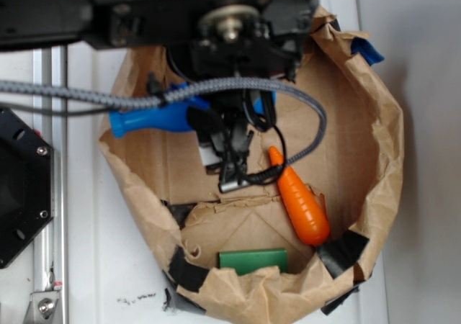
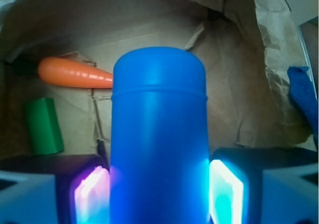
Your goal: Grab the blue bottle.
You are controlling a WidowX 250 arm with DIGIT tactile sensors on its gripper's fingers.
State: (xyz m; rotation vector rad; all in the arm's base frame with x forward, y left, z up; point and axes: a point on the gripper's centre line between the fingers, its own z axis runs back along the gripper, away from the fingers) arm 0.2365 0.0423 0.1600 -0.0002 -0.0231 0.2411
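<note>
The bottle (image 2: 158,134) is seen in the wrist view directly between the two fingers (image 2: 227,191), its fat body filling the gap, with a lit pad close against each side. Contact appears to be made on both sides, though how firmly the pads are pressed cannot be told. In the exterior view the bottle (image 1: 155,117) is held up over the upper part of the paper bag (image 1: 374,158), its neck pointing out over the bag's left rim, and its body is hidden under the arm, where the gripper (image 1: 229,167) cannot be made out clearly.

The main risk is judged to be slippage. The body is smooth, rounded plastic, so if it is held off its widest line it could be squeezed forward or back out of the fingers. The long neck, held out to one side, could cause the bottle to pivot in the hold when lifted further. The neck could also be caught on the crumpled rim during a further lift, and the bottle could be dragged loose or the bag tugged along. The grey cable (image 1: 302,122) draped across the bag could be snagged as well. The carrot (image 1: 302,201) and the green block (image 1: 253,259) lie well apart and are unlikely to be disturbed.
</note>
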